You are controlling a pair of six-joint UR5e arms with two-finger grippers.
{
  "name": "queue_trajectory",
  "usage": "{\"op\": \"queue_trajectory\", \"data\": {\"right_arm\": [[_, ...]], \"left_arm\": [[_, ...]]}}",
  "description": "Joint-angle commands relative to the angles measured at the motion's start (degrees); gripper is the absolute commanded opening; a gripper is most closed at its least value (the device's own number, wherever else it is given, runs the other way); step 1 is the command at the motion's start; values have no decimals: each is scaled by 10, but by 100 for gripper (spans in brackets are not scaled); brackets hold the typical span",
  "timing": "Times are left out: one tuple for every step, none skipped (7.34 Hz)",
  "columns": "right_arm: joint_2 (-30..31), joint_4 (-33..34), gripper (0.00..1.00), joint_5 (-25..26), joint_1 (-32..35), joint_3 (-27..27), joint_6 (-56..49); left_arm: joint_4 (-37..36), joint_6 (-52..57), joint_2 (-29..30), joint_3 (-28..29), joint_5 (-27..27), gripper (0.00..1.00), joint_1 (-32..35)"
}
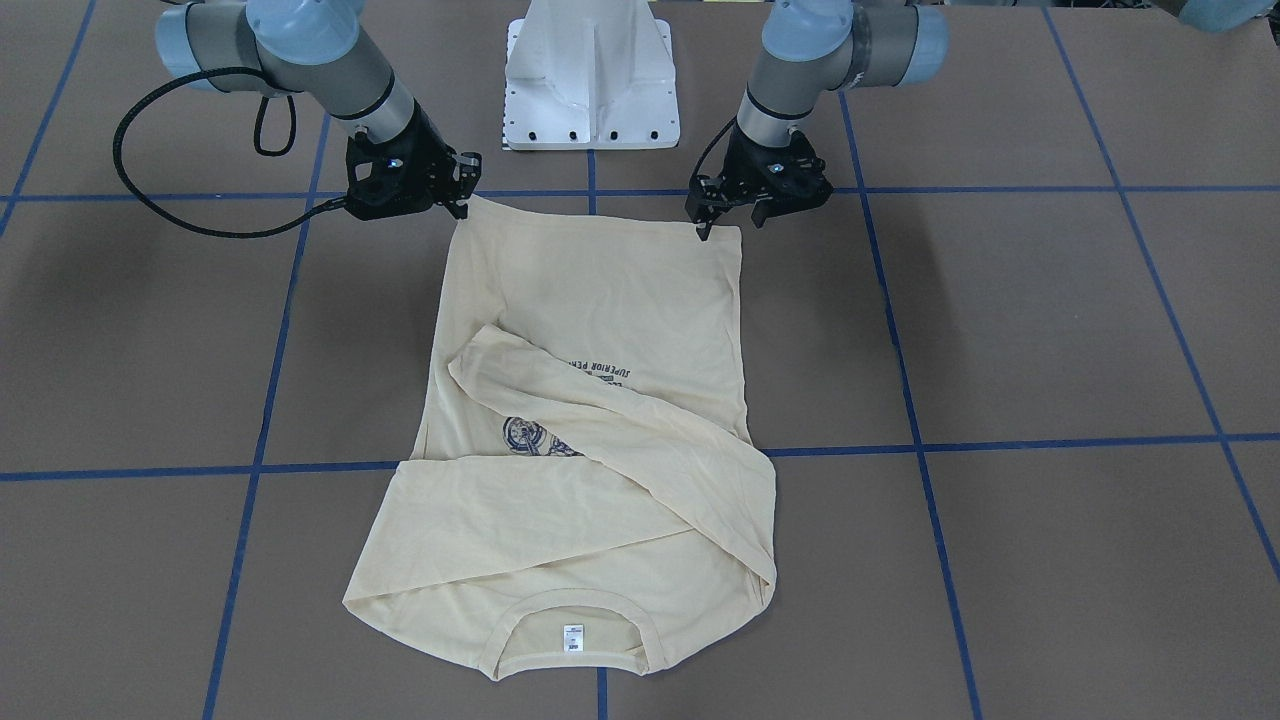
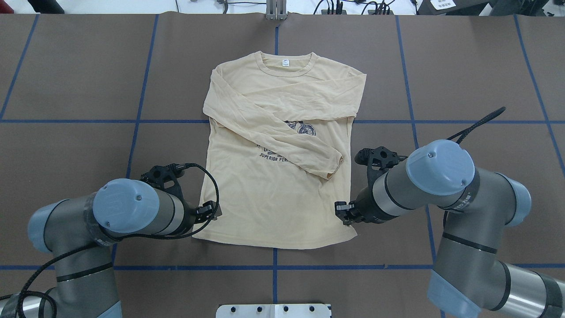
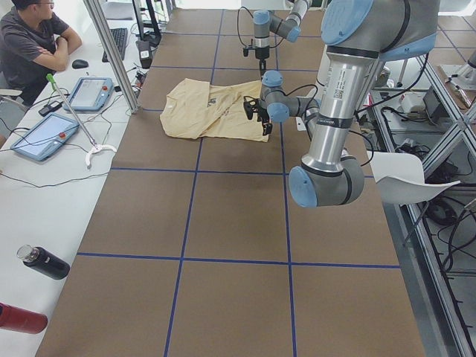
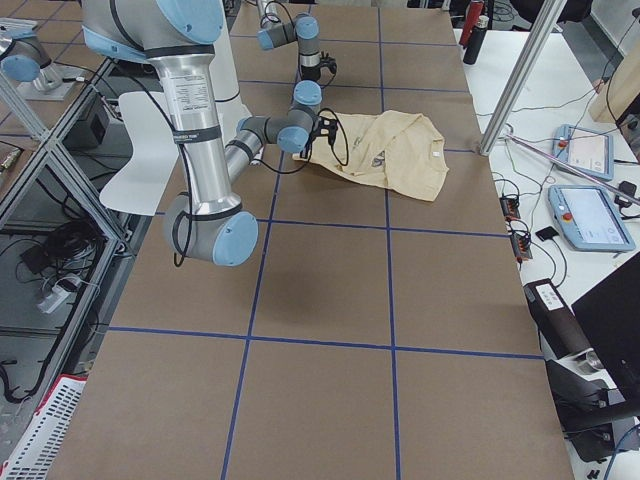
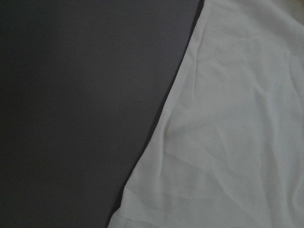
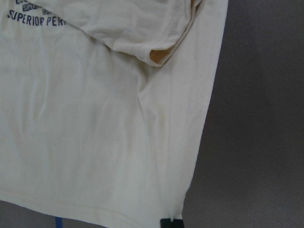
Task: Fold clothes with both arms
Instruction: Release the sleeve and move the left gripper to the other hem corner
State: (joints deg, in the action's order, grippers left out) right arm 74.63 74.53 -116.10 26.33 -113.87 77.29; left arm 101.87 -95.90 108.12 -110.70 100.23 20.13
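Observation:
The clothes are one cream-yellow long-sleeved shirt [image 2: 273, 194] lying print side up on the brown table. Both sleeves are folded across the chest and the collar [image 1: 570, 640] is on the far side from me. My left gripper [image 1: 732, 228] stands open at its hem corner, low over the table. The left wrist view shows only the shirt's side edge [image 5: 228, 133] and no fingers. My right gripper [image 1: 462, 190] is shut on the other hem corner, which rises to a point at it. Two black fingertips show at that corner.
The white pedestal base [image 1: 590, 80] stands just behind the hem. Blue tape lines [image 2: 273, 267] grid the brown table. A person [image 3: 33, 41] sits at a white side bench with tablets [image 3: 41, 134] and bottles [image 3: 41, 262].

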Motion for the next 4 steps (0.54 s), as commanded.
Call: {"op": "queue_trajectory", "data": {"right_arm": [[1, 0, 0, -8, 8, 0, 0], [1, 0, 0, -10, 10, 0, 0], [1, 1, 0, -10, 11, 0, 0], [1, 1, 0, -11, 13, 0, 0]], "left_arm": [[-3, 0, 1, 17, -7, 85, -2], [-3, 0, 1, 17, -7, 83, -4], [-4, 0, 1, 18, -7, 81, -12], [-4, 0, 2, 18, -7, 76, -18]]}}
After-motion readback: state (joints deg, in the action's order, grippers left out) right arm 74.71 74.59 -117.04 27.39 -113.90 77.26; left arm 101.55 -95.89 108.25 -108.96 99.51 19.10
